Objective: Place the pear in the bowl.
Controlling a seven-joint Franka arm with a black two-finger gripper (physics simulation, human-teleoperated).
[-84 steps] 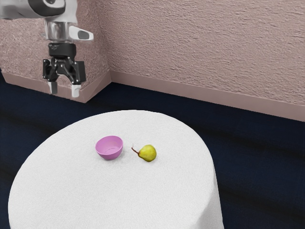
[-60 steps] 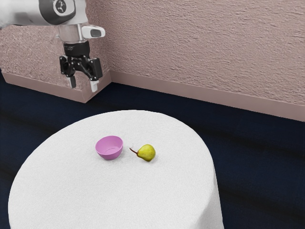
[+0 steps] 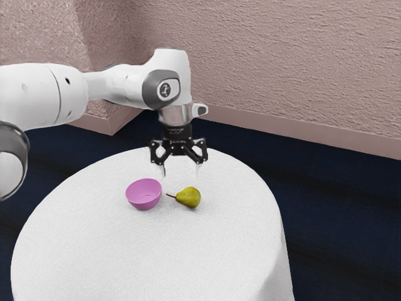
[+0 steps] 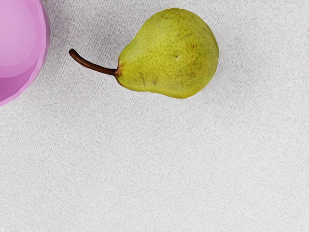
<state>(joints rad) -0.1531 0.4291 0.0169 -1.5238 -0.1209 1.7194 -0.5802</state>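
My gripper (image 3: 181, 170) is open above the table, its fingers apart with nothing between them, higher than the pear and set back toward the wall. The yellow-green pear (image 3: 190, 197) lies on its side on the cloth, its brown stem pointing toward the bowl. In the wrist view the whole pear (image 4: 171, 55) is visible. The pink bowl (image 3: 144, 199) stands upright beside the pear, on the exterior view's left of it, and the two do not touch. Part of the bowl (image 4: 41, 58) appears near the stem's tip in the wrist view.
A round table with a white cloth (image 3: 150, 263) carries both things. Behind it are the dark floor (image 3: 332, 194) and a textured pinkish wall (image 3: 282, 56). The arm (image 3: 113, 86) reaches in from the exterior view's left.
My open gripper has swung from the exterior view's upper left toward its right and down, over the table. The pear has shifted slightly toward the bowl and turned a little; the bowl has stayed put.
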